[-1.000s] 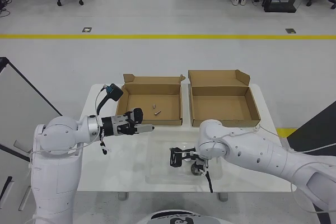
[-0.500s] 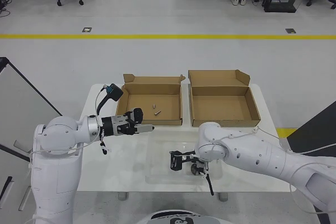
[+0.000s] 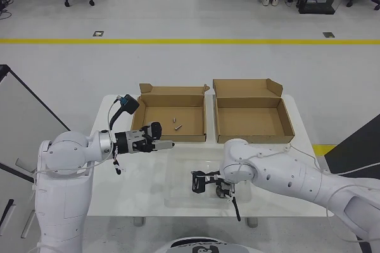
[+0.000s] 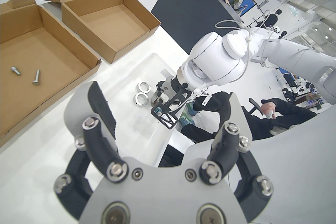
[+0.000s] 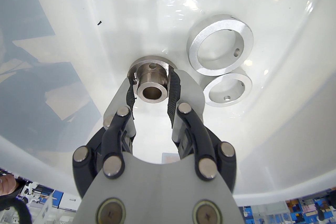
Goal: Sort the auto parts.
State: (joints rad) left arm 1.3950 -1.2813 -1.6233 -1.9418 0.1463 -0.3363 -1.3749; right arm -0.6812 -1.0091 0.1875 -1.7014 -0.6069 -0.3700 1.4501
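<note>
white table [image 3: 145,183] bearing clear tray [image 3: 177,193]; inside, right gripper [image 5: 153,86] clenched on flanged bushing [image 5: 149,70] beside two rings [image 5: 220,45]; left gripper [image 4: 162,96] splayed, grasping nothing.

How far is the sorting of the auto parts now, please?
Done: two silver bolts lie in the left brown cardboard box. In hand: the right gripper is shut on a steel flanged bushing in the clear plastic tray. Left: that bushing and two silver metal rings beside it.

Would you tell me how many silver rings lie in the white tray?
2: one ring and a second ring side by side in the tray, beside the bushing in the right gripper; more may be hidden.
</note>
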